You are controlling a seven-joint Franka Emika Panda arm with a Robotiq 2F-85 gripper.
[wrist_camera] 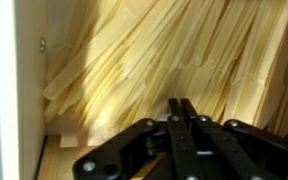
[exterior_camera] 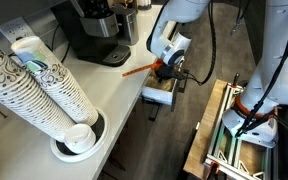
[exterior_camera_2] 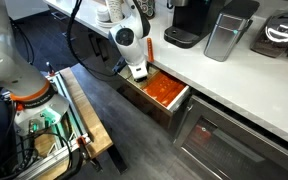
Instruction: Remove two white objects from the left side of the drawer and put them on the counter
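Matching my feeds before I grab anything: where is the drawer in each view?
In an exterior view: the drawer sits centre-right, under the gripper.
In an exterior view: the drawer is mid-frame, open, orange inside.
Wrist view: its white wall runs down the left; tan strips fill the rest.
Shared landmark: the gripper, down in the drawer in all three.

drawer (exterior_camera_2: 180, 108): white walls, orange inside | sticks (wrist_camera: 164, 50): pale yellow | tool (wrist_camera: 179, 104): black | cups (exterior_camera: 34, 85): white, dark swirls

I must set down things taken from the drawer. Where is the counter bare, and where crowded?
Bare: the stretch between the cup stack and the drawer. Crowded: along the back by the metal canister.
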